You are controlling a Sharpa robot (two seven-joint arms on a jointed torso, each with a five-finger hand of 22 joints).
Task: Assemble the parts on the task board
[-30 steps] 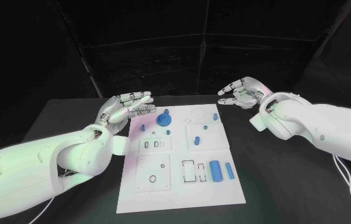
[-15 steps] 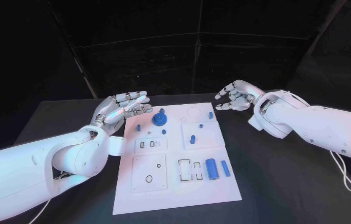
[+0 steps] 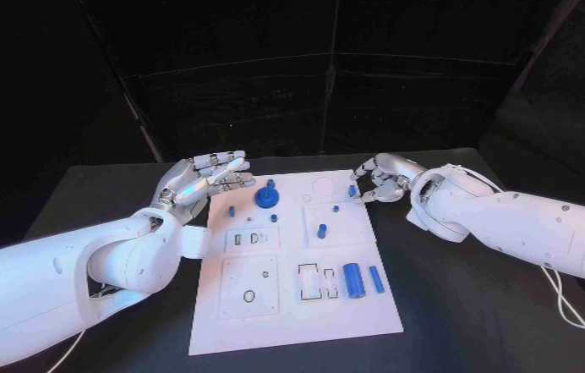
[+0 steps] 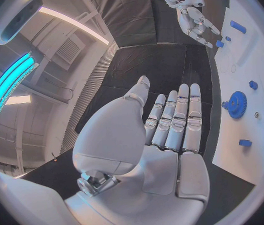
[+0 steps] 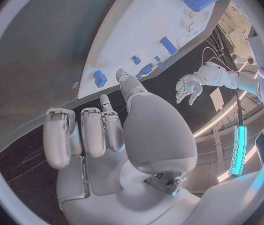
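The white task board lies in the middle of the black table. On it are a blue gear, a thick blue cylinder, a slim blue bar and several small blue pegs. My right hand hovers at the board's far right edge, fingers apart and empty, its tips close to a small blue peg. My left hand is raised beside the board's far left corner, fingers straight and holding nothing. The gear lies just beyond its fingertips.
Bare black table surrounds the board on both sides and at the front. Empty slots and round holes show in the board's near half. A dark curtain closes off the back.
My right hand has come down and to the left, from beyond the board's far right corner to its edge by the small peg. My left hand has barely moved.
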